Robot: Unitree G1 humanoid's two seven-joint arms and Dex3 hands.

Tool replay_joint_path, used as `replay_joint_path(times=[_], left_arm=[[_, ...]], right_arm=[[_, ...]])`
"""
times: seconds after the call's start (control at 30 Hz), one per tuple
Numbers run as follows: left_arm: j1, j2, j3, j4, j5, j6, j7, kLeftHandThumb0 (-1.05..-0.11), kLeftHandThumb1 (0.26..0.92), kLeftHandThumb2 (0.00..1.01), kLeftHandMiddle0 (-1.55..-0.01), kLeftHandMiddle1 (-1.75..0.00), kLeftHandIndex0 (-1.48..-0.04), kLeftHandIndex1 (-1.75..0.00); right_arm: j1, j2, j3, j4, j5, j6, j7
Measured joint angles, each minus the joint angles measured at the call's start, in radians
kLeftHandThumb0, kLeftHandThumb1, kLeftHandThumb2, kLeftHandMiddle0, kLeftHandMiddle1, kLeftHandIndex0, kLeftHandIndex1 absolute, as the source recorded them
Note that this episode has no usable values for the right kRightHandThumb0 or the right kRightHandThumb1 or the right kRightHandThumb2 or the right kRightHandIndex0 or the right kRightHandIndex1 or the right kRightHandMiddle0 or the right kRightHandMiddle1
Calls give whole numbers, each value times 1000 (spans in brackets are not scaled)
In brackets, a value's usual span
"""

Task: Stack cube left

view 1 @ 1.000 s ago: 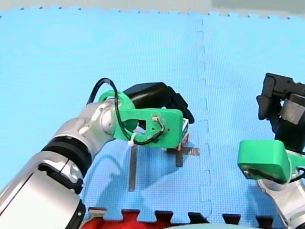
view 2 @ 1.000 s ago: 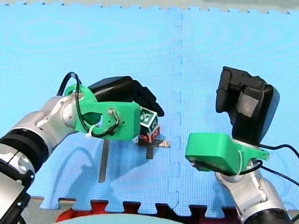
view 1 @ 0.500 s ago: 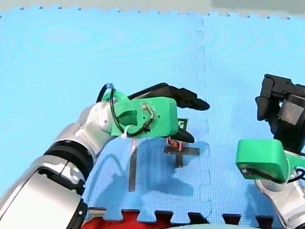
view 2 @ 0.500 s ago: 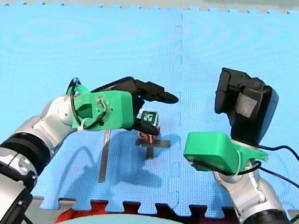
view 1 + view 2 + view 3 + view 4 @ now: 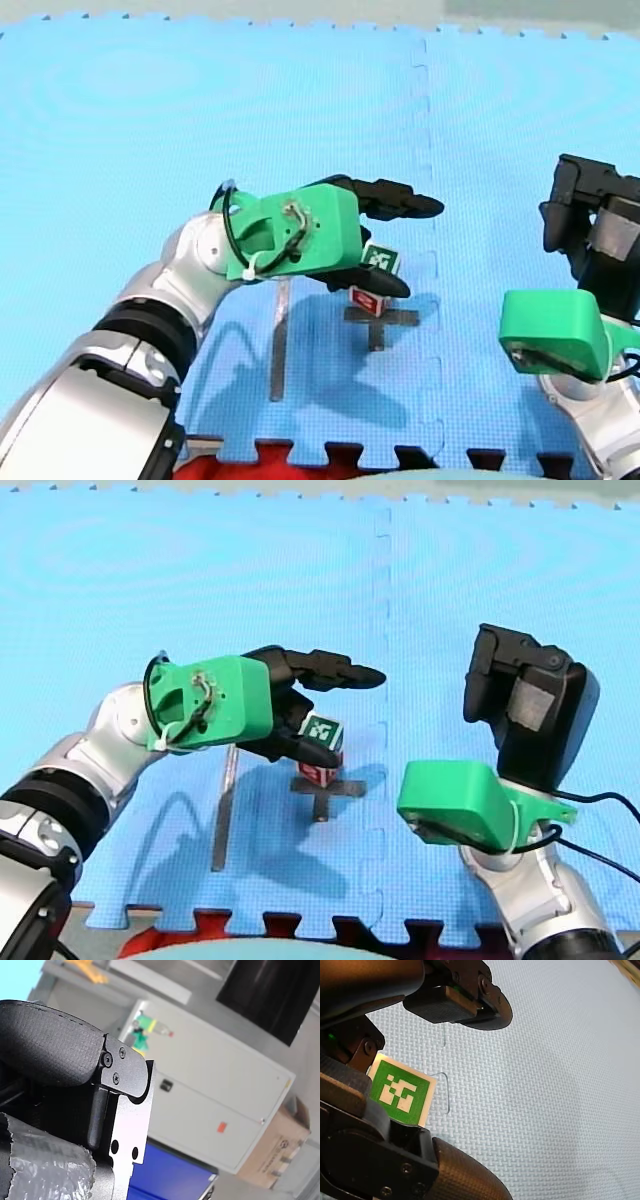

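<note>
Two cubes stacked near mat seam: green cube [image 5: 322, 732] with white pattern sits on red cube [image 5: 314, 773], red cube on grey tape cross [image 5: 325, 790] on blue foam mat [image 5: 150, 120]. Left hand [image 5: 295, 695] spread wide around green cube, not gripping: long fingers [image 5: 340, 672] stretched out above it, clear of it; thumb [image 5: 385, 285] just beside cube, contact cannot be told. Grey tape strip [image 5: 224, 815] lies left of cross. Right hand [image 5: 525, 705] raised above mat at right, holds nothing; grip state cannot be told.

No readable text, green cube [image 5: 322, 730] top bears a white block-pattern marker
</note>
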Motion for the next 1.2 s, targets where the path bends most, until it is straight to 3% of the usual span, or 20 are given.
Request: replay_joint_path(times=[0.23, 0.33, 0.47, 0.63, 0.8, 0.83, 0.97, 1.1, 1.2], left_arm=[[-9, 0, 3, 8, 8, -14, 0, -1048, 833, 15, -727, -1746, -365, -2], [-39, 21, -16, 7, 52, 9, 59, -1048, 848, 17, -663, -1746, -309, 0], [-112, 79, -76, -15, 146, 30, 145, -1048, 875, 20, -633, -1719, -281, -1], [-169, 151, -63, -73, 125, -65, 127, -1048, 906, 9, -648, -1421, -297, -2], [-225, 223, -121, -122, 226, -13, 203, -1048, 919, 6, -693, -1255, -242, 0], [-232, 235, -127, -114, 237, -11, 214, -1048, 920, 9, -709, -1257, -230, 0], [-274, 293, -141, -89, 263, -8, 234, -1048, 921, 52, -732, -1696, -228, -9], [-300, 333, -168, -92, 303, -24, 274, -1048, 921, 73, -790, -1744, -242, -12], [-313, 345, -169, -83, 301, -47, 279, -1048, 921, 79, -800, -1746, -251, -15]], right_arm=[[-1, -2, 0, 12, -2, -2, -4], [-1, -1, 2, 18, -4, -4, -7], [-1, -1, 3, 23, -4, -7, -11], [-2, -3, 3, 38, -2, -22, -13], [-3, -5, 3, 55, 1, -37, -18], [-3, -5, 3, 57, 1, -39, -18], [-2, -9, 1, 60, 4, -43, -18], [-1, -10, 0, 60, 6, -44, -15], [-1, -11, -1, 67, 9, -47, -14]])
